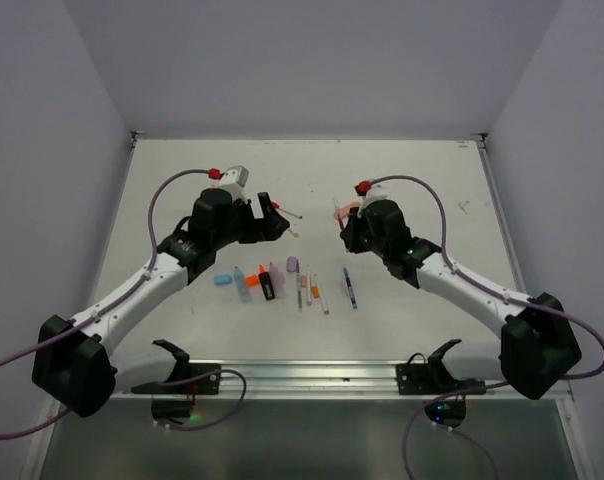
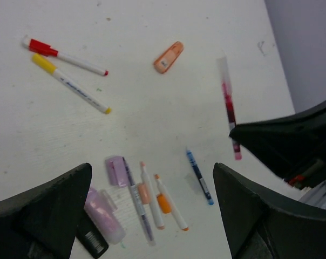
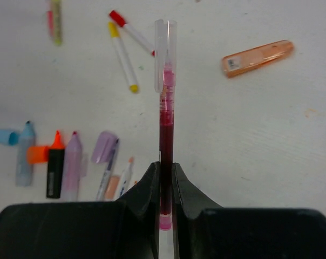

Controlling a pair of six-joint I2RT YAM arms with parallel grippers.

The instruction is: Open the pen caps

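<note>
My right gripper (image 3: 165, 181) is shut on the barrel of a pink-red pen (image 3: 165, 135), which points away from it with a clear cap (image 3: 164, 51) on its far end. The left wrist view shows that same pen (image 2: 228, 102) running into the right gripper (image 2: 292, 145). My left gripper (image 2: 152, 210) hangs open above the table with nothing between its fingers, facing the right gripper (image 1: 348, 225) from the left (image 1: 274, 215). Loose caps lie among the pens: purple (image 2: 115, 170), light blue (image 3: 4, 136) and orange (image 3: 38, 154).
A row of pens and highlighters (image 1: 282, 282) lies between the arms. Farther back lie a pen with a red cap (image 2: 41, 47), one with a yellow cap (image 2: 44, 63) and a peach highlighter (image 2: 168, 56). A blue pen (image 2: 198, 176) lies apart on the right.
</note>
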